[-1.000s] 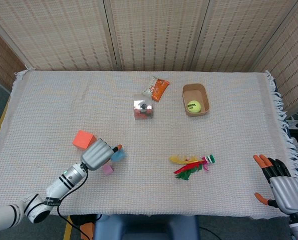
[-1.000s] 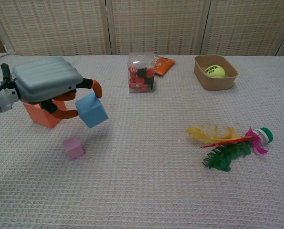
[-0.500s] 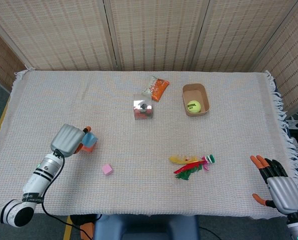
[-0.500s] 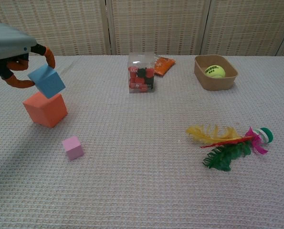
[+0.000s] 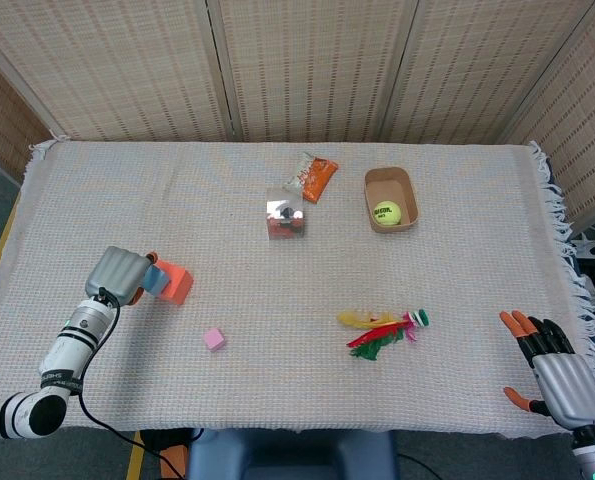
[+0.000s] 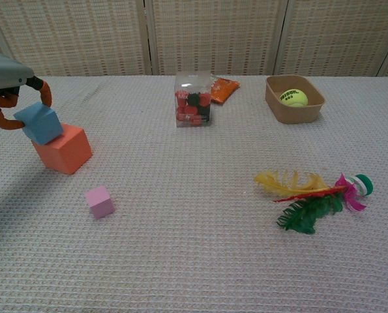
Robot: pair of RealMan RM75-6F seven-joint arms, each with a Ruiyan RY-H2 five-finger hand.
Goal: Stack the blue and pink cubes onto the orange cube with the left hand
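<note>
Left hand (image 5: 117,273) in the head view has slid further left since half a second ago, gripping the small blue foam cube (image 5: 156,279) against the orange foam cube's (image 5: 175,285) left edge. Small pink cube (image 5: 214,338) sits apart, nearer the front. Right hand (image 5: 562,375) idles with fingers spread at the table corner.

Chest view: blue cube (image 6: 39,122) is lower now, tilted on the orange cube (image 6: 63,149); clear box of red and dark balls (image 6: 193,99) and feather toy (image 6: 311,195) well clear.

Left hand (image 6: 4,81) cut by frame edge
</note>
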